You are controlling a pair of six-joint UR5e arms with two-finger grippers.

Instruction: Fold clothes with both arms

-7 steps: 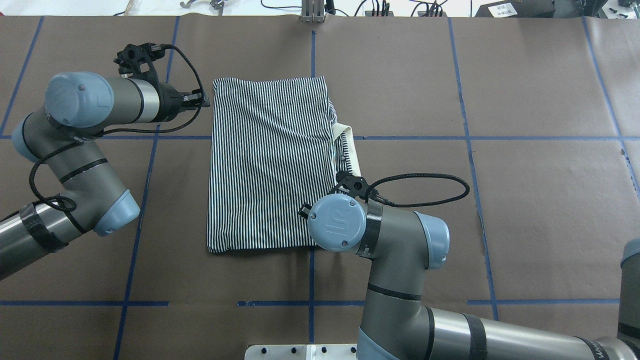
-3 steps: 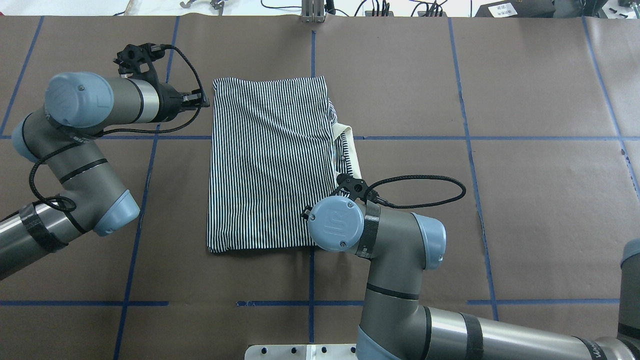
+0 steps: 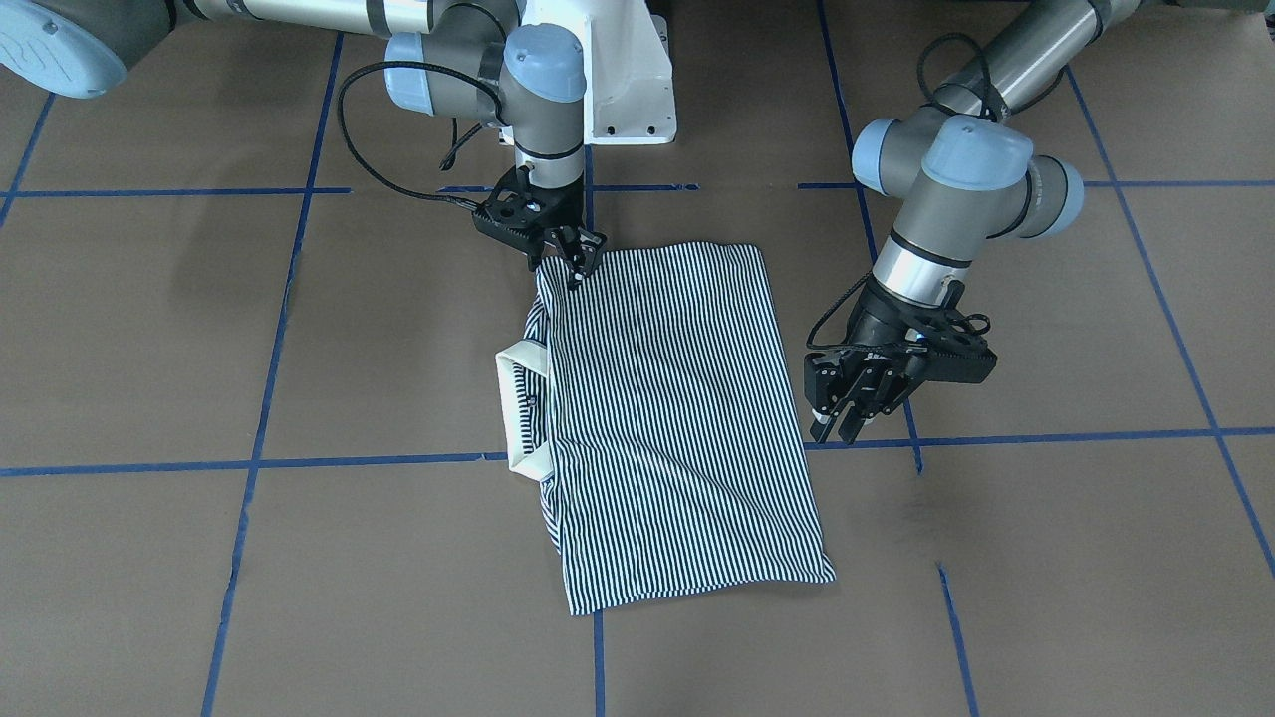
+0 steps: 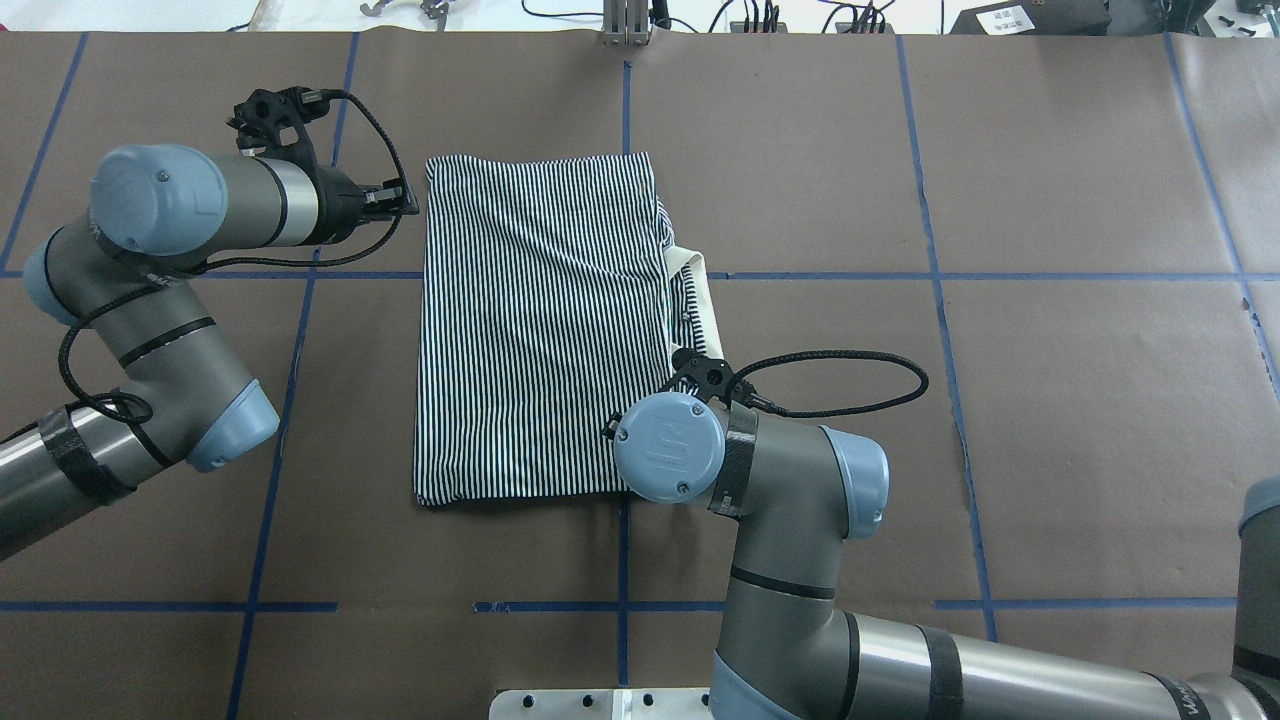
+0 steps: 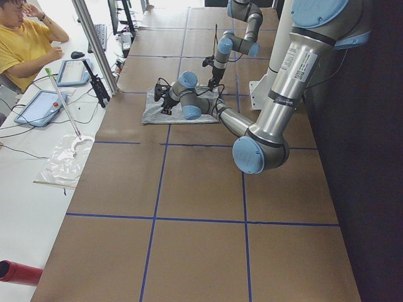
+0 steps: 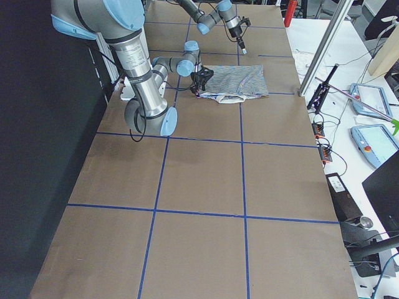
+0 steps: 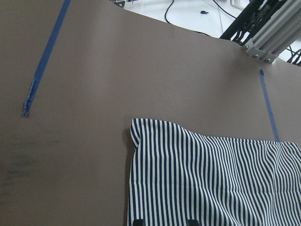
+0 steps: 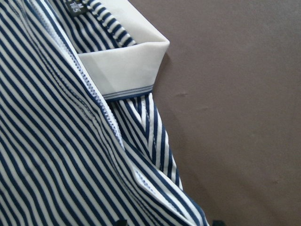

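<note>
The striped polo shirt [image 4: 540,320] lies folded into a rectangle on the brown table, and it also shows in the front view [image 3: 677,418]. Its cream collar [image 4: 700,300] sticks out on the robot's right side and shows close up in the right wrist view [image 8: 127,66]. My left gripper [image 3: 842,423] hovers just beside the shirt's left edge near the far corner, open and empty. My right gripper [image 3: 573,264] points down at the shirt's near right corner. Its fingertips stand apart at the bottom of the right wrist view, over striped cloth.
The white pedestal base [image 3: 623,70] stands at the robot's side of the table. Blue tape lines [image 4: 620,560] cross the brown paper. An aluminium post [image 4: 625,25] stands at the far edge. A seated person [image 5: 25,44] and tablets are beyond it.
My right wrist has shifted slightly toward the shirt's near right corner. The left arm and the shirt have not moved.
</note>
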